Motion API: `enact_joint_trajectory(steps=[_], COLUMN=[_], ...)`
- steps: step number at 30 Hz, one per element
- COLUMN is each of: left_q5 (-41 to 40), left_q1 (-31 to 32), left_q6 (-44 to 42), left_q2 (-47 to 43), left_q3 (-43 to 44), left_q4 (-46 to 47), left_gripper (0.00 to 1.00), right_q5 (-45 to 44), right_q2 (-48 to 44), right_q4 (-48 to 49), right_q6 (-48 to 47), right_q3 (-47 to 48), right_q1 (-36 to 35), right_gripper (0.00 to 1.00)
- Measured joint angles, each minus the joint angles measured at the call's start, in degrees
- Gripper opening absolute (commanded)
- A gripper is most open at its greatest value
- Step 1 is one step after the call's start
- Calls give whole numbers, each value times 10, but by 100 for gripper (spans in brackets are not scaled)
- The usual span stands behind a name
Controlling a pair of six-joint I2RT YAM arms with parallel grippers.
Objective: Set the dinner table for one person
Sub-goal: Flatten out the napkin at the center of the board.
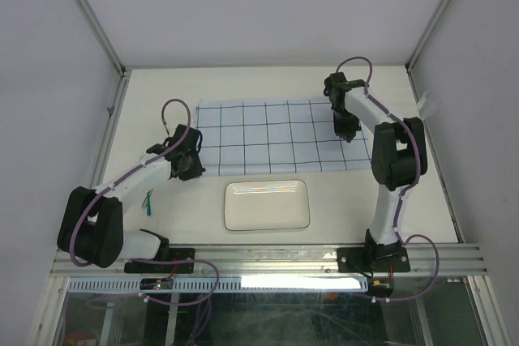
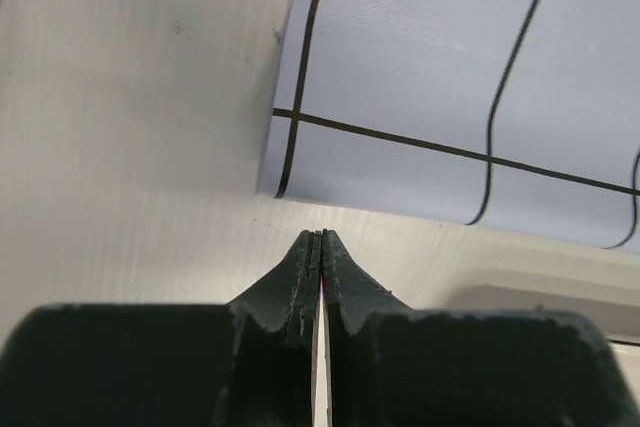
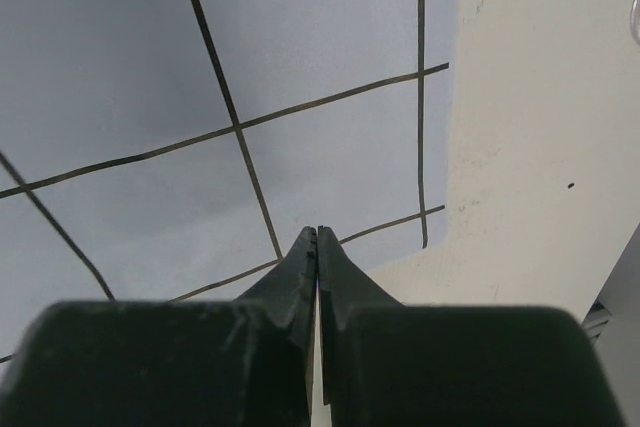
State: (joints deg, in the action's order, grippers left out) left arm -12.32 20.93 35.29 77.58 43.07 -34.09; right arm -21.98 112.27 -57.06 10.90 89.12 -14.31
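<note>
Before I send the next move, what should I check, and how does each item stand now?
1. The cloth lies flat on the dinner table: ok.
2. The plate is on the cloth: not ok; it sits on bare tabletop at the cloth's near side.
3. The left pincer is free: ok; shut, holding nothing, by the cloth's near left corner.
4. The right pincer is free: ok; shut, holding nothing, over the cloth near its right edge.
5. Cutlery is located: cannot tell; the thin items beside the left arm are too small to identify.
</note>
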Motion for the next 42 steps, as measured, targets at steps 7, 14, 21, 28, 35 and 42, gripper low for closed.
enact_joint_trajectory(steps=[7, 14, 21, 28, 35, 42], left_q5=[45, 64, 43, 16, 1, 5], left_q1=[0, 0, 0, 0, -8, -12], left_q6=[0, 1, -4, -18, -33, -41], left_q2=[-16, 29, 90, 113, 111, 95], left_q3=[-3, -7, 26, 76, 116, 176], left_q4=[26, 68, 87, 101, 68, 57], left_gripper=[2, 0, 0, 0, 1, 1], right_q5=[-13, -17, -27, -27, -27, -27], right_q2=[33, 56, 65, 65, 65, 65], right_q4=[-17, -16, -14, -10, -6, -5], right_q6=[4, 6, 6, 6, 4, 4], right_q3=[-10, -24, -30, -31, -35, -36], right_q1=[11, 13, 18, 28, 30, 30], right_gripper=[0, 0, 0, 0, 0, 0])
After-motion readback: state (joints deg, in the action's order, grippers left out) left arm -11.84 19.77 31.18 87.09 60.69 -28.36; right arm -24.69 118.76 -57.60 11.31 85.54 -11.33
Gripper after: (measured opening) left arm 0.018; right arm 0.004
